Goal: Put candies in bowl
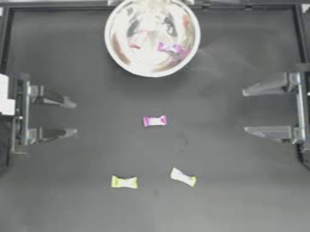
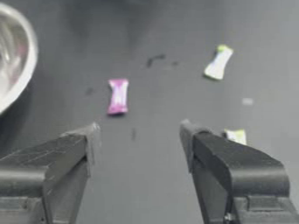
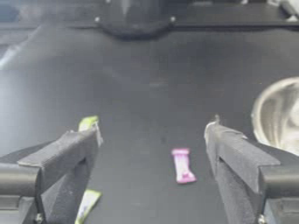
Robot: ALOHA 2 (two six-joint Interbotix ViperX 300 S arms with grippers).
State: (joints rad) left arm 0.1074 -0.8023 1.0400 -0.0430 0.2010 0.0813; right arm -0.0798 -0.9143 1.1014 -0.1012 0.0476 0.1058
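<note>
- The left gripper (image 1: 72,117) is sitting drawn back at the left side of the dark table (image 1: 72,199), its jaws standing spread wide apart and gripping nothing.
- The right gripper (image 1: 247,112) is waiting at the opposite side, its jaws likewise parted and grasping nothing.
- A pink candy (image 1: 154,120) is lying on the table roughly midway between the two grippers, touching neither; in the left wrist view (image 2: 117,96) it is showing ahead of the open jaws.
- Two yellow-green candies are lying apart from each other, nearer the table's front edge than either gripper: one (image 1: 124,182) closer to the left gripper's side, the other (image 1: 183,177) closer to the right gripper's side.
- In the left wrist view, one yellow-green candy (image 2: 218,62) is showing whole, while the second (image 2: 236,136) is peeking out, partly hidden behind one jaw.
- In the right wrist view both yellow-green candies are also being cut into by a jaw.
- The bowl (image 1: 118,54) is standing at the far edge of the table, between the grippers' sides and well apart from both; both wrist views are cutting it off.
- Inside it a purple candy (image 1: 170,48) is showing; a reddish shape (image 1: 139,38) beside it is hard to tell from reflections.
</note>
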